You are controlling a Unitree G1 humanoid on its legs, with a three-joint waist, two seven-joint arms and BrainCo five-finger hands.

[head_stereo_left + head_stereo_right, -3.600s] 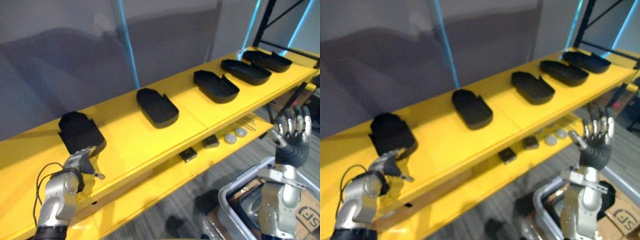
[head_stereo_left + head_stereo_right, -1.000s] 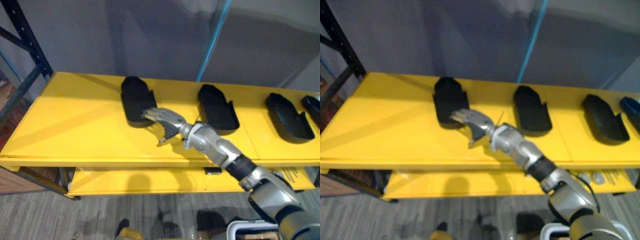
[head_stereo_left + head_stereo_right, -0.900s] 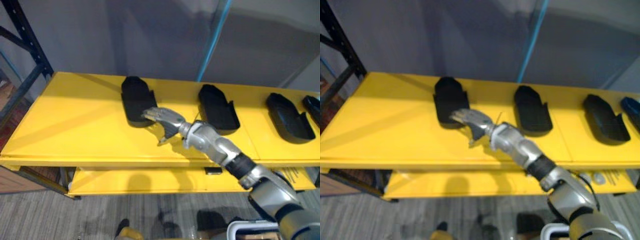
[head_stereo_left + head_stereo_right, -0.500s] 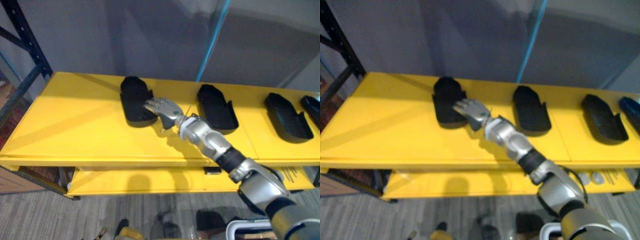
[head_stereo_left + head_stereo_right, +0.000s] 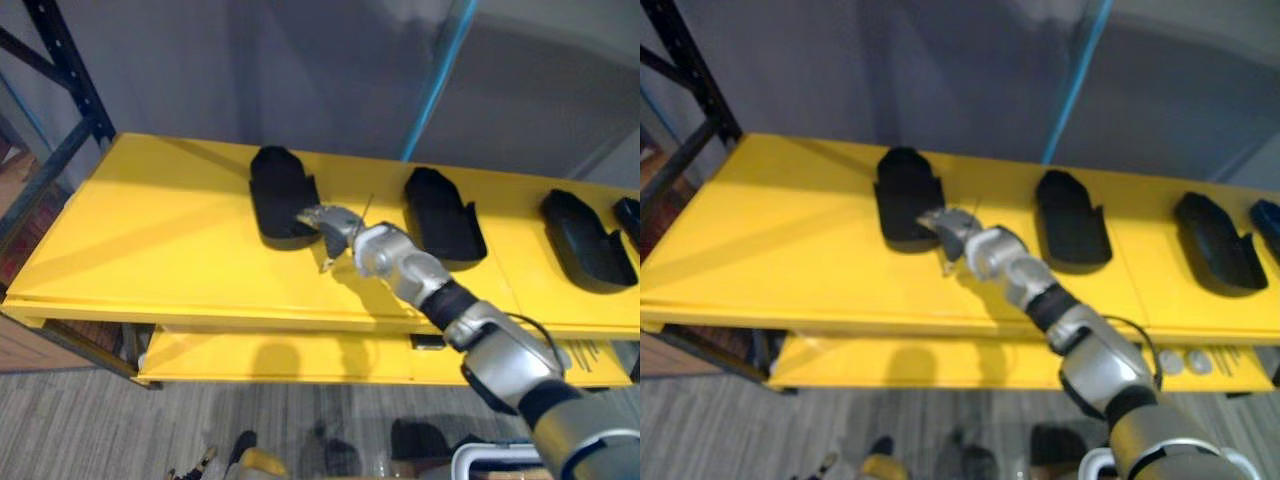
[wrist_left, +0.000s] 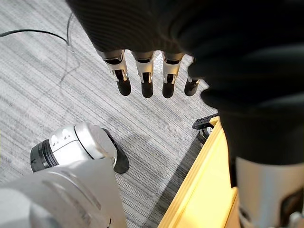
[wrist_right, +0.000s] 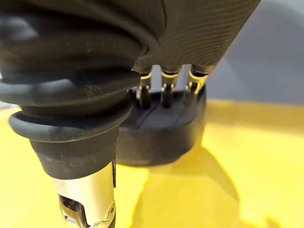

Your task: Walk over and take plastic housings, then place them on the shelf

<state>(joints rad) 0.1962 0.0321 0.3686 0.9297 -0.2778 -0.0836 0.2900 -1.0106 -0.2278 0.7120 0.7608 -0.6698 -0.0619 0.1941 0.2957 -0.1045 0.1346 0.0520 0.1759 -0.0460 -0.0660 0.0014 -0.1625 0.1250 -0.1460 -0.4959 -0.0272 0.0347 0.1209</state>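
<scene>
Your right hand [image 5: 328, 224] is out over the yellow metal shelf [image 5: 150, 235]. Its fingers are pretty much straight, with the tips resting on the near end of the leftmost black plastic housing [image 5: 280, 190], not clamped round it. Three more black housings [image 5: 443, 212] sit further right. Your left hand [image 6: 145, 78] hangs loose, holding nothing, above the grey floor [image 6: 57, 85].

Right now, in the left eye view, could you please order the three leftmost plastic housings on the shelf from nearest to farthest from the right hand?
1. Leftmost plastic housing, at the right hand's fingertips.
2. Second plastic housing, just to the hand's right.
3. Third plastic housing, far along the shelf to the right.
</scene>
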